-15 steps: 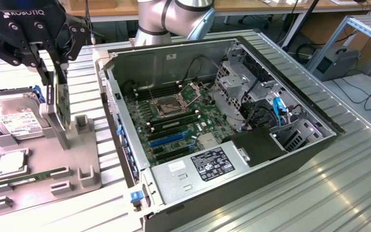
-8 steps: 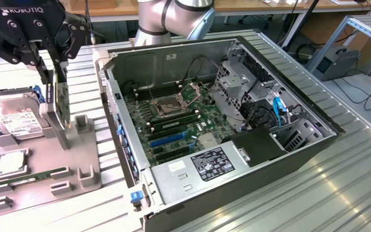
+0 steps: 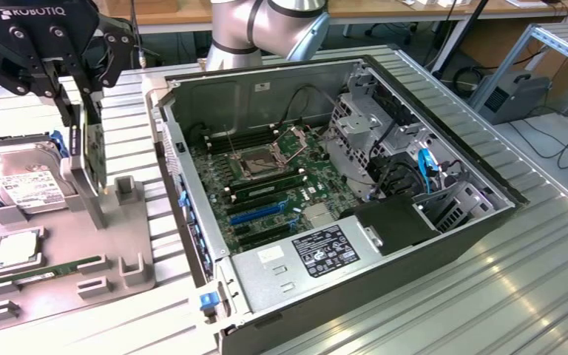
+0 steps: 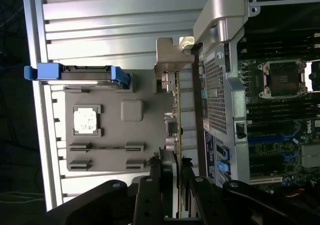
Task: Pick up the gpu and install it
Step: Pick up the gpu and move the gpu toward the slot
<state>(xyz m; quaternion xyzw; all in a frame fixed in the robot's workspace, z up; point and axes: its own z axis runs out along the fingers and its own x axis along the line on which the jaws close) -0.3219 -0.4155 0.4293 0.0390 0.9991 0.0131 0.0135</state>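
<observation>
The gpu [image 3: 91, 151] stands upright on edge at the back of the grey holder tray [image 3: 131, 270], to the exterior view's left of the open computer case [image 3: 363, 111]. My gripper [image 3: 79, 111] reaches down from above with one black finger on each face of the card, shut on it. In the wrist view the gpu [image 4: 176, 116] appears edge-on, its silvery bracket [image 4: 172, 55] at the far end, and the fingers [image 4: 152, 185] press its near end. I cannot tell whether the card has risen out of its slot in the tray.
On the tray lie a hard drive [image 3: 23, 185] in a blue carrier, a CPU [image 3: 18, 248] and a RAM stick [image 3: 52, 271]. Inside the case the motherboard [image 3: 264, 177] shows blue expansion slots [image 3: 259, 212], drive cages and cables to the exterior view's right. Ribbed metal table all around.
</observation>
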